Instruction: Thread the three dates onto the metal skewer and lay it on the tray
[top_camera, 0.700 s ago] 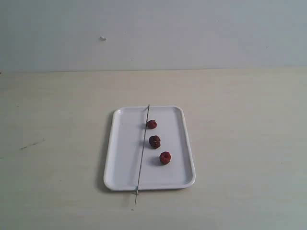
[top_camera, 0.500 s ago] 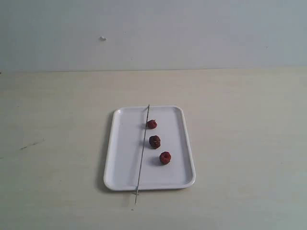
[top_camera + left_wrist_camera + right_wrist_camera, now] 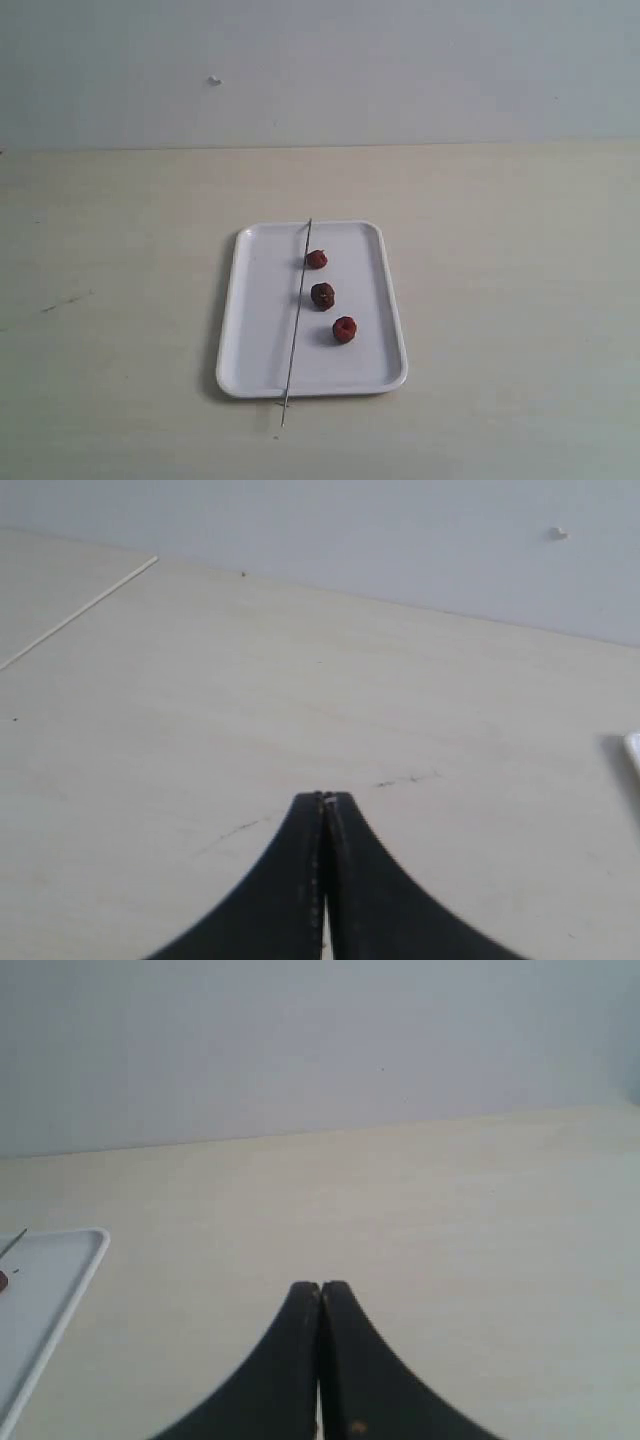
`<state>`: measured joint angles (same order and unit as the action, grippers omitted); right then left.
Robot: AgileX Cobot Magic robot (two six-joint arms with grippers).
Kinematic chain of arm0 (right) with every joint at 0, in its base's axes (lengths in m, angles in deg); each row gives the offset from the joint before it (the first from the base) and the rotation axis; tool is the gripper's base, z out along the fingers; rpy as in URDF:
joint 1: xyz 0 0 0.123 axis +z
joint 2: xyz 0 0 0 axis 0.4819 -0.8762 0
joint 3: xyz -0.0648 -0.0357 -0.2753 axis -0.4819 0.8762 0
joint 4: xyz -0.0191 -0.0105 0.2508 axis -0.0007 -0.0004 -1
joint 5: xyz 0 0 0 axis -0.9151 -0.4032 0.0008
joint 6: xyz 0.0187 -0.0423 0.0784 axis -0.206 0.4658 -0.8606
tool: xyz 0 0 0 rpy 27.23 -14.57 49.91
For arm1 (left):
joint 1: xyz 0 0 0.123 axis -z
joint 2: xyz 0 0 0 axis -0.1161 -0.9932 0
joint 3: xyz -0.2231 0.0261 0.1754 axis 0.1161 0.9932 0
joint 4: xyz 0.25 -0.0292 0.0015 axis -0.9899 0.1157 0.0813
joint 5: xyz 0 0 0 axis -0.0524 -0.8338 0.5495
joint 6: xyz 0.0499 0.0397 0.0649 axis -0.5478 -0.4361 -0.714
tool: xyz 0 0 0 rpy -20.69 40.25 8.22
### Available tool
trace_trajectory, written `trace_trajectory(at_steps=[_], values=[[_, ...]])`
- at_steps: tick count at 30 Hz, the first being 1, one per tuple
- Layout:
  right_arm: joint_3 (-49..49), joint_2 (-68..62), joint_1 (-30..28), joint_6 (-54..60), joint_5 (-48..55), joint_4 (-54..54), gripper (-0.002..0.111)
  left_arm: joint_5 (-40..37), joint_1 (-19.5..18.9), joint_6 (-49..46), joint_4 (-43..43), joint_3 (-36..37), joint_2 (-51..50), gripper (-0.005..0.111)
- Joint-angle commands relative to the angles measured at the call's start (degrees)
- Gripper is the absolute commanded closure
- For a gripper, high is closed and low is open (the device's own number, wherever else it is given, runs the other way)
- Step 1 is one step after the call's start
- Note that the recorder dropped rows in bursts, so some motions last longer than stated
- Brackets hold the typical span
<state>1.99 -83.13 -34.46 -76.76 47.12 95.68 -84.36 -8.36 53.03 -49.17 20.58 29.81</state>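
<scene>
A white tray (image 3: pixel 255 330) lies on the pale table in the exterior view. Three dark-red dates sit loose on it in a slanting row: one (image 3: pixel 316 259) at the far end, one (image 3: pixel 322 295) in the middle, one (image 3: pixel 344 329) nearest. The metal skewer (image 3: pixel 296 318) lies lengthwise across the tray just left of the dates, its near end past the rim. Neither arm appears in the exterior view. My left gripper (image 3: pixel 325 798) is shut with nothing in it, over bare table. My right gripper (image 3: pixel 320 1286) is shut and empty, with the tray corner (image 3: pixel 70 1260) off to one side.
A pale wall (image 3: pixel 320 70) rises behind the table. The tabletop carries a faint dark scuff (image 3: pixel 65 300) left of the tray, which also shows as a scuff (image 3: pixel 405 779) in the left wrist view. A table seam (image 3: pixel 80 610) runs off to the side.
</scene>
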Motion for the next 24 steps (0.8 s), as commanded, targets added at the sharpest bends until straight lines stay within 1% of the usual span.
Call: trace_trajectory(at_steps=[1,3,4,7,8,13,14,17,19,21,23,24], values=[[0.2,0.4,-0.4,0.3,-0.2,0.3,0.108,13.8,0.4,1.9,1.2,0.0,0.4,0.107],[0.2,0.4,-0.4,0.3,-0.2,0.3,0.108,21.8,0.4,5.3,3.4,0.0,0.4,0.107],[0.2,0.4,-0.4,0.3,-0.2,0.3,0.108,24.6,0.4,5.5,3.2,0.0,0.4,0.107],[0.2,0.4,-0.4,0.3,-0.2,0.3,0.108,36.7,0.4,8.6,3.2,0.0,0.4,0.107],[0.2,0.4,-0.4,0.3,-0.2,0.3,0.108,39.4,0.4,9.6,3.1,0.0,0.4,0.107],[0.2,0.4,-0.4,0.3,-0.2,0.3,0.108,46.9,0.4,11.8,3.0,0.0,0.4,0.107],[0.2,0.4,-0.4,0.3,-0.2,0.3,0.108,48.4,0.4,13.5,3.7,0.0,0.4,0.107],[0.2,0.4,-0.4,0.3,-0.2,0.3,0.108,54.8,0.4,14.4,8.4,0.0,0.4,0.107],[0.2,0.4,-0.4,0.3,-0.2,0.3,0.108,59.7,0.3,13.1,12.4,0.0,0.4,0.107],[0.2,0.4,-0.4,0.3,-0.2,0.3,0.108,58.2,0.1,9.3,16.8,-2.1,-0.1,0.107],[0.2,0.4,-0.4,0.3,-0.2,0.3,0.108,51.3,-0.4,-1.3,24.0,-5.4,-3.4,0.107],[0.2,0.4,-0.4,0.3,-0.2,0.3,0.108,46.3,-0.6,-7.6,31.0,-7.3,-6.0,0.107]])
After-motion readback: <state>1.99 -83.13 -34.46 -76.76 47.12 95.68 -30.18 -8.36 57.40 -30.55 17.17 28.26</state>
